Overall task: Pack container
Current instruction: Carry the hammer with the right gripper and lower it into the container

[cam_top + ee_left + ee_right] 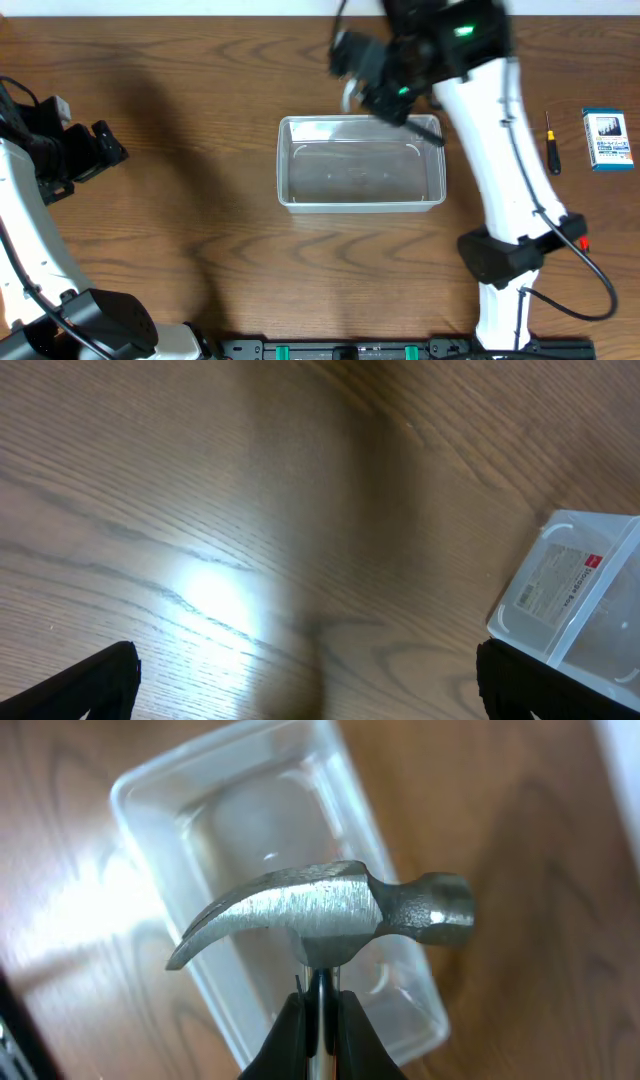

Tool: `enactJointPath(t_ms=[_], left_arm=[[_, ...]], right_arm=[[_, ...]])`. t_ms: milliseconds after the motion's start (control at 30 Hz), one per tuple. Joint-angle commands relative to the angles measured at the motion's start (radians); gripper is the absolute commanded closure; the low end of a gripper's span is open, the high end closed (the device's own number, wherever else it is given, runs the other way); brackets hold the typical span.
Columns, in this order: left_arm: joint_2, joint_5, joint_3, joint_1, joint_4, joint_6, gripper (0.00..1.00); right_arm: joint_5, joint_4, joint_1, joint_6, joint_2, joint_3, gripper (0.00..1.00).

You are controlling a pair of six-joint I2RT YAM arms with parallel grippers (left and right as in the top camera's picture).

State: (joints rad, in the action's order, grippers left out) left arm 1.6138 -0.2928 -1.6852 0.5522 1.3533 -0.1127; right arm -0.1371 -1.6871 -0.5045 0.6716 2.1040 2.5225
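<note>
At far left, the left tool (112, 143) hangs over the wooden worktop (200, 250), its fingers spread wide apart. The clear container (360, 205) sits at the worktop's centre, well apart from that tool. Above the container's far right edge, the right tool (320, 1020) is clamped shut on a steel claw hammer (320, 910) just below its head, which hangs over the container. Further right lie a screwdriver (550, 142) and a blue-and-white box (608, 138).

Grips a hammer (330, 905) tight in the right gripper (320, 1002), arm reaching forward, and holds the left gripper (104, 146) spread wide.
</note>
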Motion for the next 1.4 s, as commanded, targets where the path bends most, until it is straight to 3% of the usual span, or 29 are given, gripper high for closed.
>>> enactJointPath(t_ms=[0, 467, 1367], left_arm=[[0.001, -0.010, 0.000, 0.004, 0.003, -0.014, 0.02], [0.001, -0.010, 0.000, 0.004, -0.016, -0.014, 0.02], [0.001, -0.010, 0.000, 0.004, -0.019, -0.014, 0.02]], right_arm=[[0.061, 0.019, -0.036, 0.071, 0.015, -0.094, 0.99], [-0.019, 0.139, -0.042, 0.176, 0.017, -0.334, 0.99], [-0.024, 0.394, -0.041, 0.174, 0.025, -0.613, 0.99]])
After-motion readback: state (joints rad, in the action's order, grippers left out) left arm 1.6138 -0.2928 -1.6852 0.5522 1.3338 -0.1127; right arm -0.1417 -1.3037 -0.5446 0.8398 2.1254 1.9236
